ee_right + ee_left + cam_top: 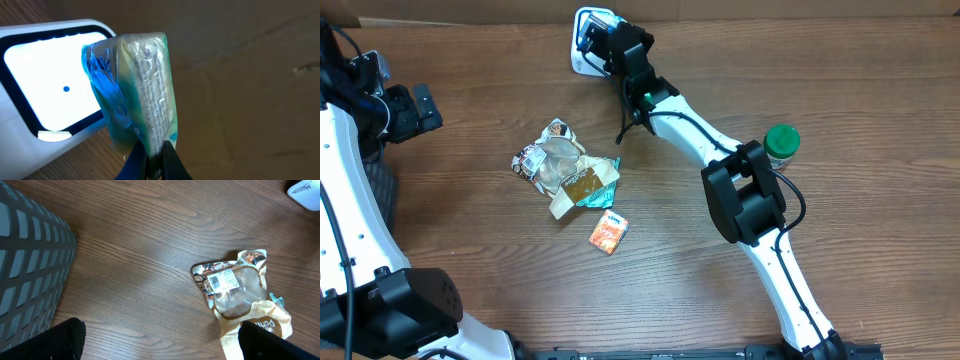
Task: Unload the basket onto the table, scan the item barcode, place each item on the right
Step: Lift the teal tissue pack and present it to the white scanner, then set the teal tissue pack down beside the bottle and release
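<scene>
Wooden table [860,90]; overhead hides what the right wrist view shows: right gripper [152,155], arm outstretched, jaws pinching a blue packet [132,85] facing the scanner [45,75]; left gripper [160,342] jaws wide.

From overhead we look straight down on the whole table [840,90]. Our left wrist view looks down at wrappers [235,290] beyond its jaws, shared with overhead. Our right wrist view sits close on the packet [135,90] between its jaws.
</scene>
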Controlling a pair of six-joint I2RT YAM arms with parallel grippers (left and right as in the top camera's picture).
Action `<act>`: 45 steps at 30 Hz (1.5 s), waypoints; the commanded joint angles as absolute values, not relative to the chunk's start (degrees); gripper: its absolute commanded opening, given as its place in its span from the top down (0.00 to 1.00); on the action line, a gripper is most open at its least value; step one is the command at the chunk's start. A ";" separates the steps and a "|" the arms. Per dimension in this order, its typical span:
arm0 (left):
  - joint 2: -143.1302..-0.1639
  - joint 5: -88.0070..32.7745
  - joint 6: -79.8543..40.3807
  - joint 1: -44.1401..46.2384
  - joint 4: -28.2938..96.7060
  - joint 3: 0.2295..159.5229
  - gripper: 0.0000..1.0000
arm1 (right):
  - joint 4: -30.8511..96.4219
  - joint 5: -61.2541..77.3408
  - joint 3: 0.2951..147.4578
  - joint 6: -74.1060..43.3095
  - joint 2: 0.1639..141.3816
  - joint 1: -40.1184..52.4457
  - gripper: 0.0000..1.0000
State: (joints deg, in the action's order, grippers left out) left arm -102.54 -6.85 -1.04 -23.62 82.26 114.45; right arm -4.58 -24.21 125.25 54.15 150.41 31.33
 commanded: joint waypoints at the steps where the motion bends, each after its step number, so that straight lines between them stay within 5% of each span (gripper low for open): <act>1: -102.74 -7.07 0.23 -23.14 82.21 114.37 0.00 | -5.02 -25.87 125.71 54.70 148.51 32.99 0.96; 9: -102.74 -7.07 0.23 -23.11 82.21 114.37 0.00 | 3.55 -25.82 125.71 41.98 140.11 33.76 0.96; 17: -102.74 -7.07 0.23 -23.14 82.21 114.37 0.00 | 43.33 -13.54 125.71 2.33 120.31 32.62 0.96; 26: -102.74 -7.07 0.23 -23.11 82.21 114.37 0.00 | 84.01 -4.78 121.62 -12.21 116.05 24.99 0.96; 36: -102.74 -7.07 0.23 -23.11 82.21 114.37 0.00 | 75.99 -9.02 98.76 -12.23 116.05 17.58 0.96; 45: -102.74 -7.07 0.25 -23.11 82.21 114.37 0.00 | 70.94 -9.85 93.80 -12.23 116.07 9.91 0.96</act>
